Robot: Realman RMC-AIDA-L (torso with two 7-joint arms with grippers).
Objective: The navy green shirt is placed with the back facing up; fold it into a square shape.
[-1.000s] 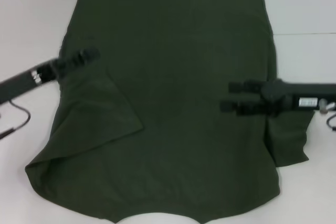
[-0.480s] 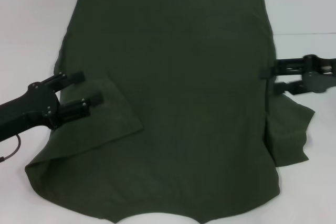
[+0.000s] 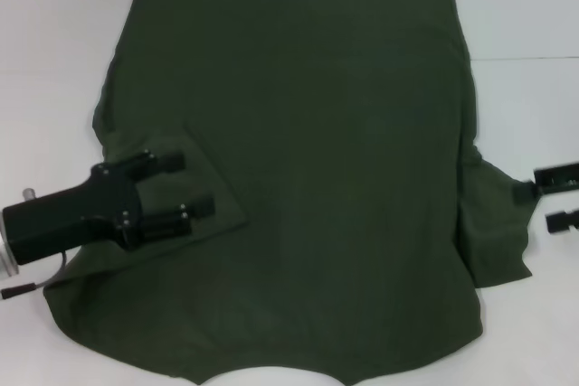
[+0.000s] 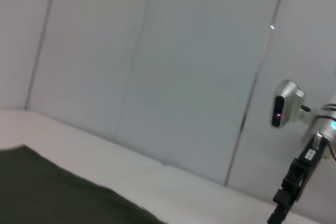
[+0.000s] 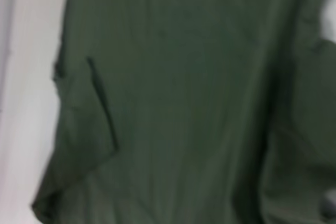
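So the navy green shirt (image 3: 298,160) is spread flat on the white table (image 3: 54,33), plain back up, covering most of the middle. Its long axis runs straight away from the robot: hem at the far edge, neck cutout at the near edge. Everything below is placed relative to the shirt.

Starting on the shirt's left side: the left sleeve (image 3: 194,192) is already flipped inward, lying as a triangular flap on top of the body. The left gripper (image 3: 185,185) sits right over that flap, fingers spread apart with nothing between them, pointing in toward the shirt's middle. I can't tell whether the tips actually touch the cloth or hang just above it.

Over on the shirt's right side: the right sleeve (image 3: 493,223) sticks outward past the body edge, not folded in yet. The right gripper (image 3: 538,205) is just off that sleeve's outer edge, over bare table. Its fingers are parted too, holding nothing, and they point in at the sleeve.

My read is that's the relation that matters: the unfolded sleeve lies directly inward from the right gripper's fingertips, and the right arm is by far the nearer one. The left is a full shirt-width away. So the next grab looks like the right arm's job.
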